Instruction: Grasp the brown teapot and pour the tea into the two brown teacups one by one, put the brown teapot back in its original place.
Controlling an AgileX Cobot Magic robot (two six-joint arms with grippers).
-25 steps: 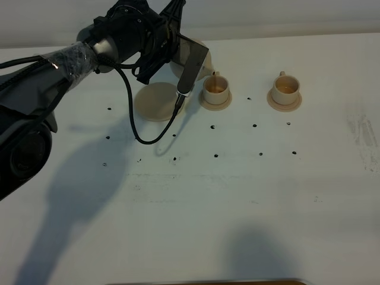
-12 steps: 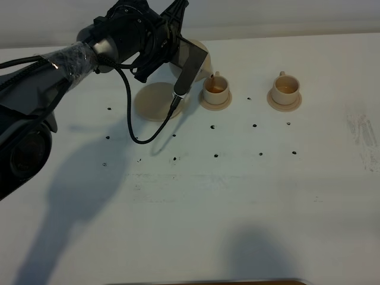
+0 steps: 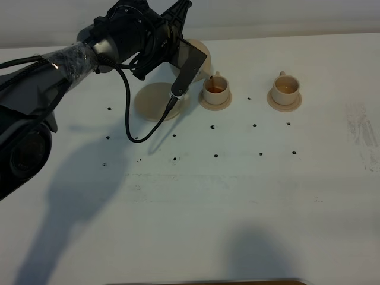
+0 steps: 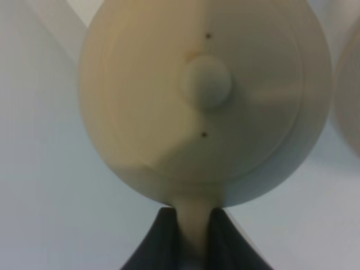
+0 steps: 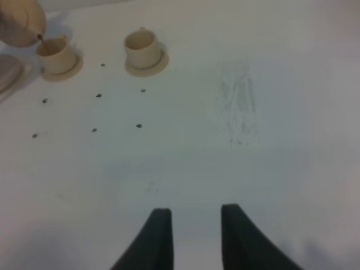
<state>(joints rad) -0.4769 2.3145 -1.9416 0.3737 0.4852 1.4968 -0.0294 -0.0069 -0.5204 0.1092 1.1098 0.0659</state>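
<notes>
The teapot is held by its handle in the tightly closed left gripper, above the cup beside the big saucer, and should be tipped slowly so no tea is spilled.

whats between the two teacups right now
Nothing stands between the teacup by the teapot and the other teacup: just bare table with one small dark dot, clear in the exterior high view.
</notes>
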